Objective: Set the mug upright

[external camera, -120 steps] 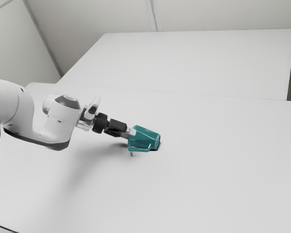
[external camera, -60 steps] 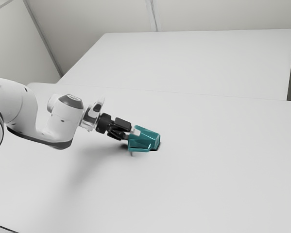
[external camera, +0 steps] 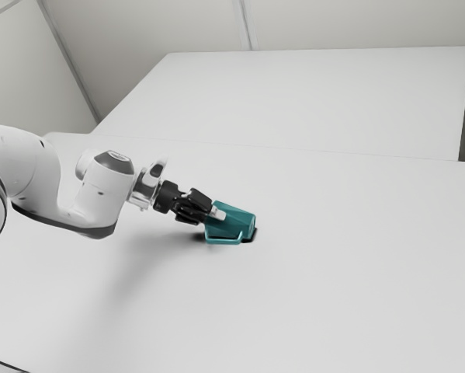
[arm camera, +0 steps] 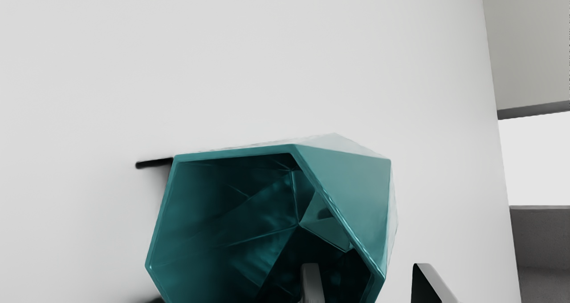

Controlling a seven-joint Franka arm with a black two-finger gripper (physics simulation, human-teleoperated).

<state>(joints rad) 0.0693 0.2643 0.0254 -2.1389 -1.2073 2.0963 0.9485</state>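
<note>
The teal faceted mug [external camera: 234, 221] lies on its side on the table, its mouth toward the hand and its handle low on the side nearer the camera. At its rim is my gripper [external camera: 211, 217]. In the wrist view the mouth of the mug [arm camera: 231, 205] faces the camera. The gripper [arm camera: 364, 272] is open astride the mug's wall: one finger reaches inside the mouth, the other stands outside with a gap to the wall. The handle is hidden in the wrist view.
The white table [external camera: 333, 295] bears the mug. Behind it in the exterior view stands another white surface [external camera: 317, 101], with pale walls beyond. The arm comes in from the exterior view's left.
My hand has turned about its own length and moved slightly toward the exterior view's right. The mug has rolled a little, its handle now lower against the table.
</note>
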